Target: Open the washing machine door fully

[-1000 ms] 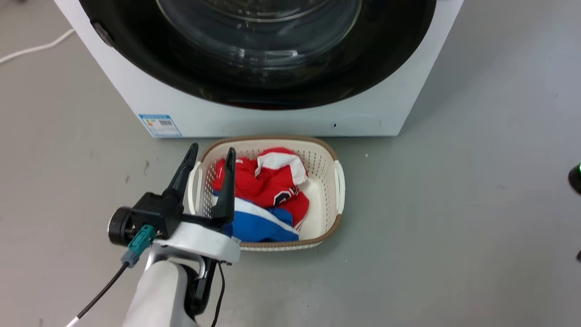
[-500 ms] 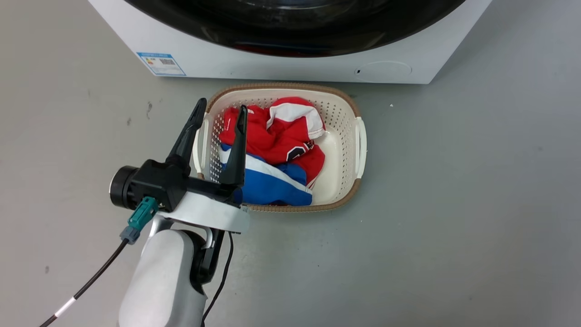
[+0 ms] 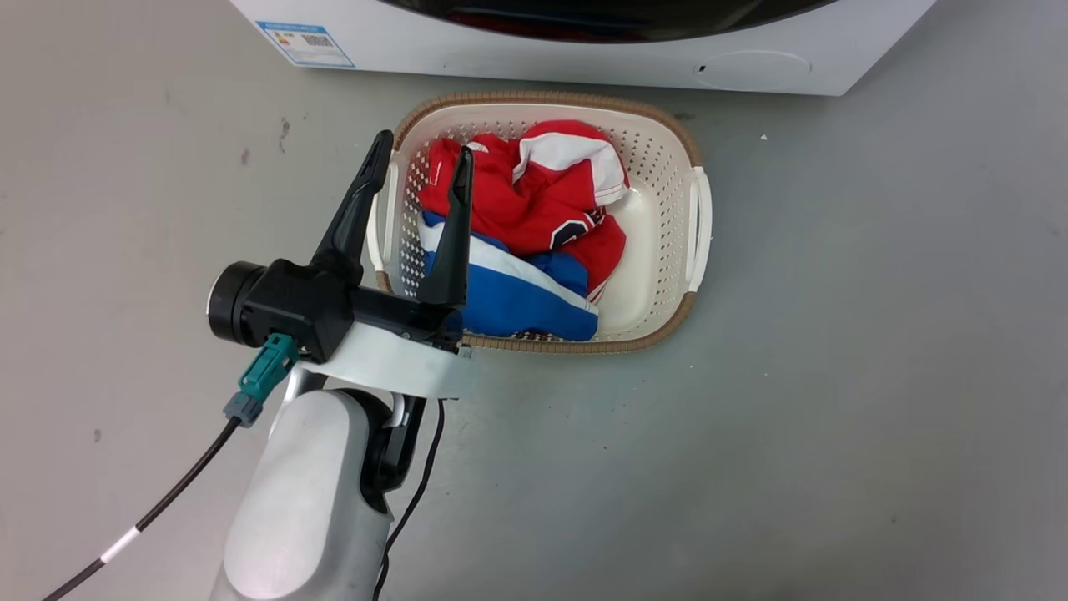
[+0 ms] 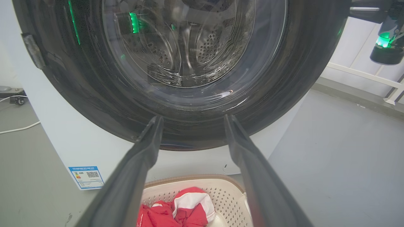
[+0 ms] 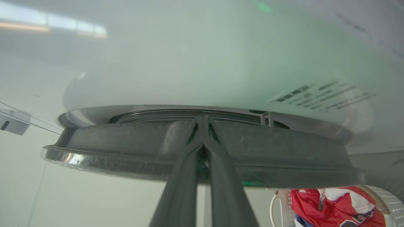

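The large round glossy black washing machine door with its clear glass bowl (image 4: 303, 72) is slightly ajar on the white machine (image 4: 63, 142). The right claw (image 5: 202, 119), tips pinched together, is meeting its rim and, I reckon, risking slipping off that slick edge. The left claw (image 3: 424, 146) is hanging wide above the cream perforated basket (image 3: 699, 209).

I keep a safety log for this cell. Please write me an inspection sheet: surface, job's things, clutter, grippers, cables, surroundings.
Surface: grey floor, a few dark marks.
Job's things: washing machine door slightly ajar at the machine's front.
Clutter: basket with red, white and blue clothes, just before the machine.
Grippers: left gripper open, empty, seen over the basket's left edge; right gripper shut, tips at the door's rim.
Cables: black cable from the left wrist; white cable on the floor.
Surroundings: white machine body with a blue label.
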Controlling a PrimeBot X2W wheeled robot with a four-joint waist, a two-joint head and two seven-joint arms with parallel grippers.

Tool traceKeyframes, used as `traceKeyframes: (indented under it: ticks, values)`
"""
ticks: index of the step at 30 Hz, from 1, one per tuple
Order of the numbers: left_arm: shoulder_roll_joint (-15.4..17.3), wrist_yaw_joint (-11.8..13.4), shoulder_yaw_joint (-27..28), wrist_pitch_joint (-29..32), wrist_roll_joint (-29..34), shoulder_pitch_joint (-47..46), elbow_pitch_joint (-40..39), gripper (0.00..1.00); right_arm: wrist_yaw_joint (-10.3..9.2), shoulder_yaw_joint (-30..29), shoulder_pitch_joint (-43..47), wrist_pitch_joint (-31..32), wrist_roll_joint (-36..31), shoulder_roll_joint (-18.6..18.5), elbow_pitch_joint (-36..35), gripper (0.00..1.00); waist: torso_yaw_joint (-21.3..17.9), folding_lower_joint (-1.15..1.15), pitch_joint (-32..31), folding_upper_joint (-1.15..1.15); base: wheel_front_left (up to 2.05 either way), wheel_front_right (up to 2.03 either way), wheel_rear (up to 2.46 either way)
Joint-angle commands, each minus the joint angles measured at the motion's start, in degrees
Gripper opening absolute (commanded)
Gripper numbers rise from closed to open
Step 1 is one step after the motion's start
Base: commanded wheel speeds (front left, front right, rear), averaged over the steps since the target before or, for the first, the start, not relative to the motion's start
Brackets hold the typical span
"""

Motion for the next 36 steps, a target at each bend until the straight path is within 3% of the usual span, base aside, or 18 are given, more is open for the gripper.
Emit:
traceKeyframes:
  ticks: [1, 16, 36]
  values:
    - [0.0, 0.4, -0.4, -0.1, -0.3, -0.9, -0.3, 1.0, 0.01, 0.5, -1.7, 0.1, -0.4, 0.6, 0.9, 0.0, 0.5, -0.01, 0.8, 0.0, 0.0, 0.0, 0.0]
    - [0.0, 1.0, -0.4, -0.1, -0.3, -1.1, 0.3, 1.0, 0.01, 3.5, -1.7, 8.6, 0.0, 0.7, 1.9, 0.0, 0.3, -0.01, 0.6, 0.0, 0.0, 0.0, 0.0]
    - [0.0, 0.3, -0.1, -0.1, -1.2, 4.6, 3.4, 1.0, 0.01, 9.2, 15.3, 18.7, 0.8, 2.1, -7.8, 0.0, -0.5, -0.01, -10.4, 0.0, 0.0, 0.0, 0.0]
